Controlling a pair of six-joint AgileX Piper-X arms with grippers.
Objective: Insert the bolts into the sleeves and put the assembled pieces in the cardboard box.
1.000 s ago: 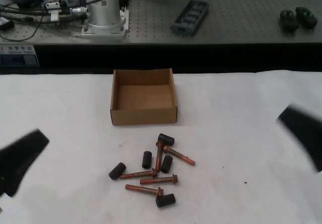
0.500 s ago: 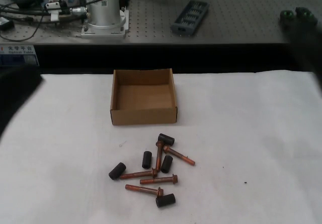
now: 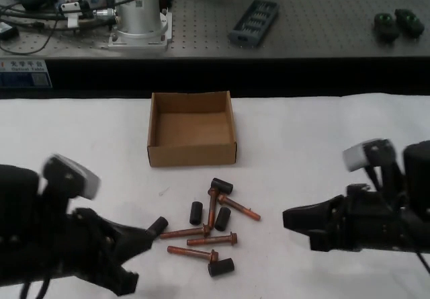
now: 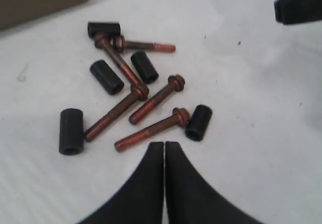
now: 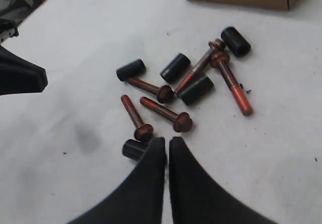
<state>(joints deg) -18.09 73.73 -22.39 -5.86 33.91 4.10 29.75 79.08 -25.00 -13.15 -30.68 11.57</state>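
- At the left, the left pincer is held low over the worktop. Its fingers are pressed together, nothing is gripped, and it is aimed rightward at the pile.
- Just beside its tip, the leftmost sleeve is seen lying on its side at a slant. It is judged the piece nearest either arm, so a first pick would fall most easily to the left arm once its fingers are parted.
- In the middle, five bolts and five sleeves are scattered in one loose pile between the two pincers.
- Three bolts are laid roughly across the worktop from left to right, one is pointed toward the box, and one is slanted.
- No bolt is seen seated in a sleeve. The head of the bolt closest to the near edge merely touches a sleeve's side.
- Beyond the pile and apart from it, the box is set with its open top upward. A strip of bare cloth lies between the two.
- At the right, the right pincer is likewise held low, with its fingers closed to a thin slit and nothing held. It is aimed leftward, and a gap of cloth lies between its tip and the nearest bolt's threaded end.
- Open room is offered on both sides of the pile. Crowding inside it, where bolts touch each other and the sleeves, is judged the main hazard to a clean grip.
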